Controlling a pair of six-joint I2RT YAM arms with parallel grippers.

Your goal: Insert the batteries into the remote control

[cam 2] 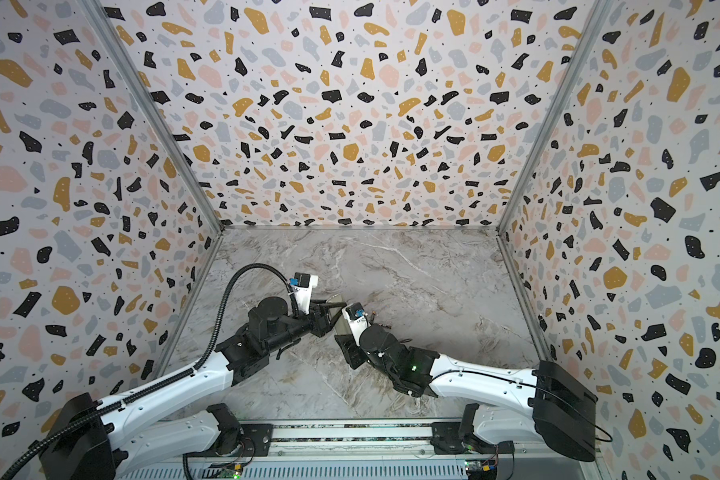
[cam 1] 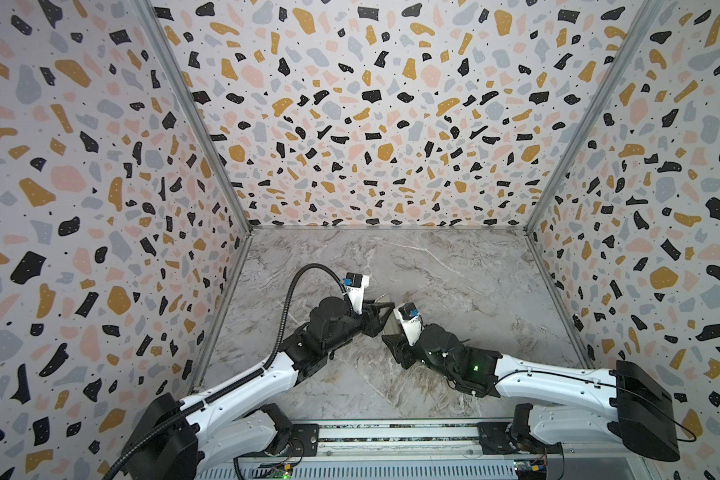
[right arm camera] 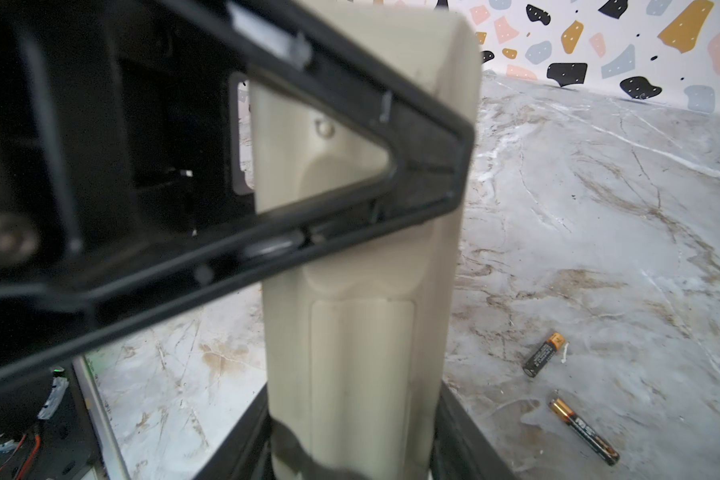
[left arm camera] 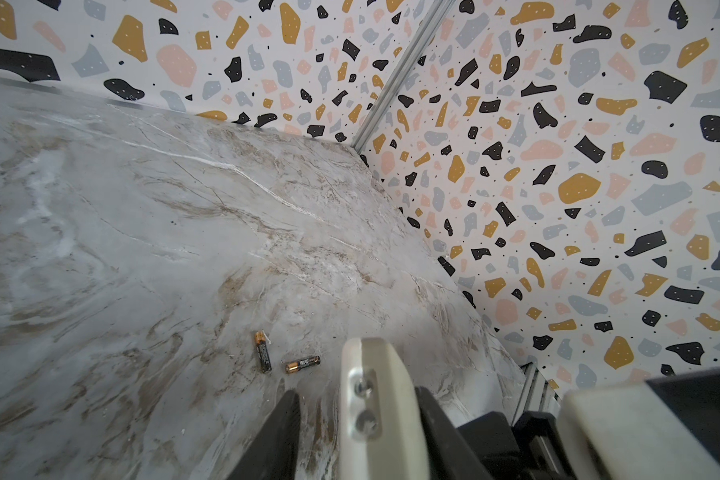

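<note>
Remote control [right arm camera: 391, 270]: held upright, clear of the worktop [right arm camera: 599, 208], with its plain pale back toward the right wrist camera. The button face is hidden in every view.
Right gripper [right arm camera: 354, 399]: clamped on the remote's lower end, with a blurred dark finger on each long edge.
Left gripper [left arm camera: 358, 392]: the jaws straddle the remote's upper end. One finger lies against it and a strip of worktop shows beside the other, so I cannot tell whether it pinches.
Batteries [right arm camera: 544, 354]: two lie on the worktop near the remote, close together but not touching. Their labels are too small to read.
Panel [right arm camera: 362, 374]: a rectangle with two long ridges low on the remote's back. It is too blurred to tell a cover from an open bay.
Top views: wrists and cameras cover both grips, and only slivers of the remote [cam 1: 385, 298] show.
</note>
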